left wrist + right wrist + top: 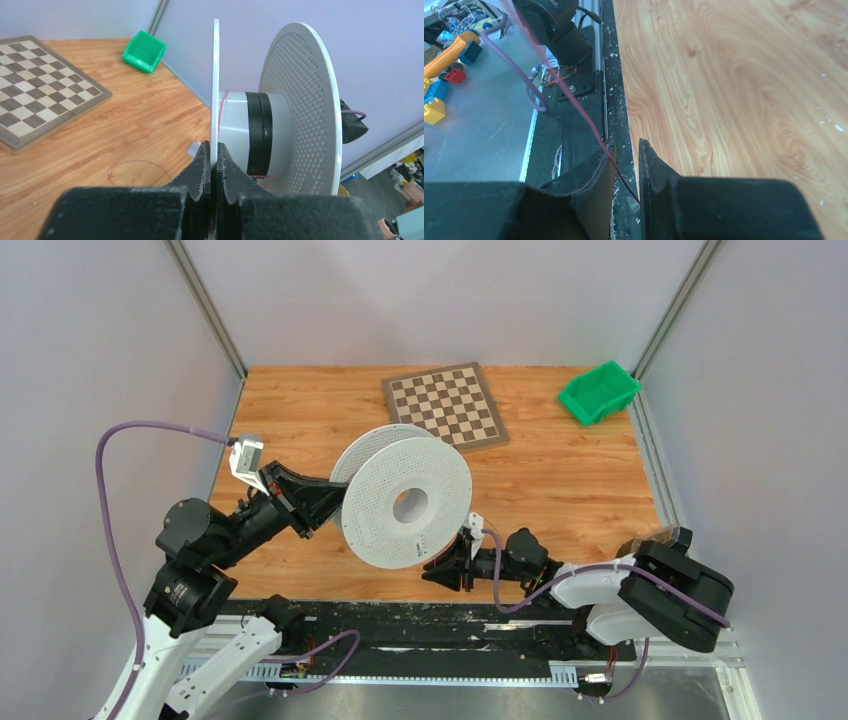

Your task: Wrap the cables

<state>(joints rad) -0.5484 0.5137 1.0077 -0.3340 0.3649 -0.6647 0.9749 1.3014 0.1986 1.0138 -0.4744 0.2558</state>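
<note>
- Right pincer (626, 145): sitting low over the near edge of the counter (580, 490), just below the spool; its fingers are standing slightly parted, released, with a narrow gap showing between them.
- Red wire (596, 134): thin strand, running slantwise through that gap; it is lying against the inner face of one finger, and nothing is pinching it.
- Left pincer (212, 150): reaching in from the left and clenching the thin edge of the spool's farther flange, both fingers pressing flat on it.
- Spool (430, 475): white, two perforated round flanges on a pale hub; it is hanging off the counter in the left pincer's grasp, tilted, its open centre facing up toward the overhead camera, about mid-counter and left of centre.
- Black band (260, 135): wrapping round the hub between the flanges; a strand of the red wire is crossing the hub beside it and trailing out under the rim.
- Slack loop (109, 173): a faint ring of the red wire, lying flat on the wood below and left of the spool.
- Chessboard (445, 406): lying flat toward the far side, behind the spool, turned slightly askew.
- Green bin (598, 392): sitting in the far right corner, well apart from the spool; contents are not showing.
</note>
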